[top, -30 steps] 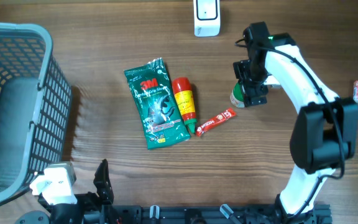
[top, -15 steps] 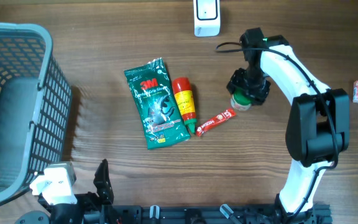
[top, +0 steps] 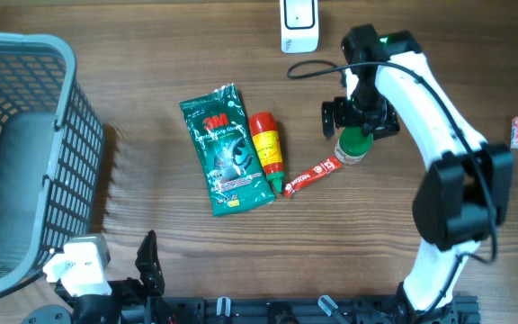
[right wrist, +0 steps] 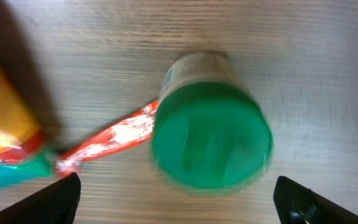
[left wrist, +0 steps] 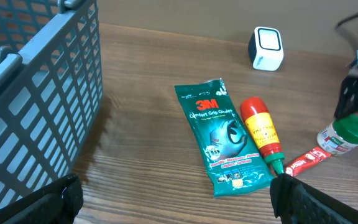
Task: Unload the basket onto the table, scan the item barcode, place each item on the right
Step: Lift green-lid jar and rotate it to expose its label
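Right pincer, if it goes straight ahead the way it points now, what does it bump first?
Most likely the green-lidded jar, lid first: it sits right below the open right pincer, between its fingers. How far away is hard to judge.

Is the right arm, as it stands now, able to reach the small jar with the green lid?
Probably yes. The right end effector hangs open directly above the small green-lidded jar, with nothing over it. Only the thin red sachet lies close at its side, low on the table.
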### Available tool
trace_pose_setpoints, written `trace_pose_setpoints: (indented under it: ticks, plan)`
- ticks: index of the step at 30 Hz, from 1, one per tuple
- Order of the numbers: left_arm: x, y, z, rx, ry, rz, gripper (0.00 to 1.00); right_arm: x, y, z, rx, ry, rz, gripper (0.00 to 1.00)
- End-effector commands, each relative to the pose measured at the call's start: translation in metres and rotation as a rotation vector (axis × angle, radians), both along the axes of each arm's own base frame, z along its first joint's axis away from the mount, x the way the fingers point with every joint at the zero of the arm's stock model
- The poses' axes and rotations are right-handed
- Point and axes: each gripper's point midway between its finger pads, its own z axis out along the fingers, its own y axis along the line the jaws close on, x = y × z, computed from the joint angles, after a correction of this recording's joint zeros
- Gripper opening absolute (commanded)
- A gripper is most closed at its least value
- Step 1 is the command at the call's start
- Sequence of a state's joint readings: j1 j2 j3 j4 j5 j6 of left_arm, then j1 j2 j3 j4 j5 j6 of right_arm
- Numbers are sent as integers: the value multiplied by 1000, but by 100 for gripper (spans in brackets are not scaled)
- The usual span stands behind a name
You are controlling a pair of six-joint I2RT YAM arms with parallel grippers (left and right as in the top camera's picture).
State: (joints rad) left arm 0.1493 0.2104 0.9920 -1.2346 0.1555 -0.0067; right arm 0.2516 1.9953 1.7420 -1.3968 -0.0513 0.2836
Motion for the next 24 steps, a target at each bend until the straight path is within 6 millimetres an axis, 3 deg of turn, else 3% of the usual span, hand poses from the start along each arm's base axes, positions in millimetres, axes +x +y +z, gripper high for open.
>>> trace_pose_setpoints:
  ticks: [1, 2, 4, 6, 11, 16, 19, 24]
  plan:
    - [-1, -2, 2, -15, -11, 0, 100, -1, -10, 60, 8, -117, -658, 99]
    - [-1, -2, 2, -16, -11, 0, 100, -10, -15, 62, -25, -85, -905, 99]
    - [-1, -2, 2, -16, -11, 0, 100, -24, -16, 57, -76, -20, -1193, 100]
    - [-1, -2, 2, -16, -11, 0, 100, -21, -14, 41, -83, -23, -1319, 100]
    - [-1, -2, 2, -16, -11, 0, 100, 9, -9, -4, 12, -85, -1377, 100]
    - [-1, -2, 2, -16, -11, 0, 100, -7, -9, -25, -27, -24, -1450, 100]
    - [-1, -2, 2, -16, -11, 0, 100, -10, -9, -53, -19, -28, -1465, 100]
    - [-1, -2, 2, -16, -11, 0, 100, 8, -12, -75, 42, -83, -1478, 100]
